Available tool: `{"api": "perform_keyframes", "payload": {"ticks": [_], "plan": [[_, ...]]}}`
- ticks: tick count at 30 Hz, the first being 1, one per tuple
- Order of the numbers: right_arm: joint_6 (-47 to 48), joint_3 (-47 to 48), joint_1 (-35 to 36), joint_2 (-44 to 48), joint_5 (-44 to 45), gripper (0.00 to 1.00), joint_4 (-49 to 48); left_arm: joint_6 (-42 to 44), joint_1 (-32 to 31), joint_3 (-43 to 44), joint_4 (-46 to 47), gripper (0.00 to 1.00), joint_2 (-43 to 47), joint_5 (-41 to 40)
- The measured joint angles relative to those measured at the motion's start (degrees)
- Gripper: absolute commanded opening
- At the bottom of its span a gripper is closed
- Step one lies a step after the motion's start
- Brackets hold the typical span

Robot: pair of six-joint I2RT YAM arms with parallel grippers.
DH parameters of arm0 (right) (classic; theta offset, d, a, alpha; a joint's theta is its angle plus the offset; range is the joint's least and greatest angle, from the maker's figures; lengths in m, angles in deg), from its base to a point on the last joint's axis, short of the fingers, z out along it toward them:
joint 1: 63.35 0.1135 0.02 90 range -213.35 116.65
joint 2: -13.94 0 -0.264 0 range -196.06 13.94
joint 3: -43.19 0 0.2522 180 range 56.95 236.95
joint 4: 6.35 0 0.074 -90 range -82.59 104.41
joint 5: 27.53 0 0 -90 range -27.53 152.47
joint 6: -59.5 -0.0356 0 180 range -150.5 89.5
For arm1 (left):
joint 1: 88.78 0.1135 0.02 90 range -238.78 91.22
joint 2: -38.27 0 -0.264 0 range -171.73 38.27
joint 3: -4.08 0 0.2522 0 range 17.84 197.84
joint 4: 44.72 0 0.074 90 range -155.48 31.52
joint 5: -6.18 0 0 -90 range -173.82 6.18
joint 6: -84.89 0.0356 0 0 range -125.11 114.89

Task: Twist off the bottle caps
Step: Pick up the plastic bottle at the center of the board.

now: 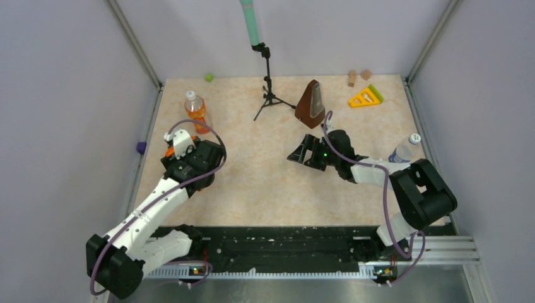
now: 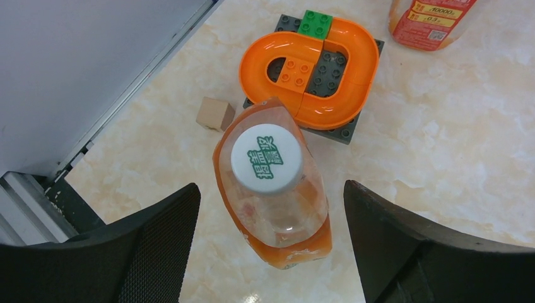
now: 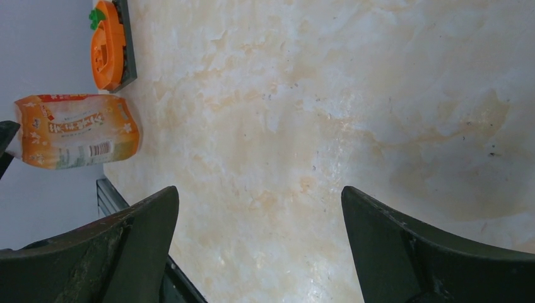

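Between my left jaws: the squat bottle (image 2: 277, 218) of orange drink stands upright with its white cap (image 2: 266, 158) facing me; jaws apart, clear of it on both sides.
Where I'd take hold: the cap's rim, jaws level with it, not the shoulder below.
Handling: I judge the cap stiff and slick, and small for these jaws. The thin clear wall will likely dent, so the body wants steadying against the twist.
Just beyond the left jaws: a wooden block (image 2: 214, 113) near the bottle, then an orange track toy (image 2: 309, 69) on a grey plate. The slim orange bottle (image 2: 429, 22) is farther off.
Left of them: the worktop edge and side wall (image 2: 82, 69) are close, so there is little room to swing.
Between my right jaws: bare worktop (image 3: 328, 113); jaws wide apart, nothing held.
Back along the right arm: the clear bottle (image 1: 402, 153), capped, stands near the worktop's edge.
Open room: mid-worktop, between both arms.
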Motion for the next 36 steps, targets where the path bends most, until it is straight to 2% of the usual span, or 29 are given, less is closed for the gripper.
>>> {"api": "perform_keyframes", "payload": {"ticks": [10, 20, 25, 31, 36], "plan": [[-0.98, 0.0, 0.0, -0.2, -1.09, 0.98, -0.46, -3.52, 0.52, -3.39, 0.37, 0.86, -2.16, -1.2], [-1.53, 0.0, 0.0, -0.72, -1.53, 0.98, -1.46, -3.74, 1.14, -6.45, 4.0, 0.61, -3.26, -1.31], [-1.97, 0.0, 0.0, -1.18, -1.88, 0.98, -1.66, -0.66, 1.14, -7.72, 6.71, 0.52, -0.85, -0.74], [-2.05, -0.07, 0.0, -1.18, -2.38, 0.98, -1.79, 5.2, 1.14, -7.85, 9.09, 0.45, 4.63, 4.52], [-2.45, -1.36, 0.0, -1.18, -3.04, 0.98, -2.58, 11.52, 1.14, -6.99, 10.97, 0.41, 7.48, 13.81]]}}
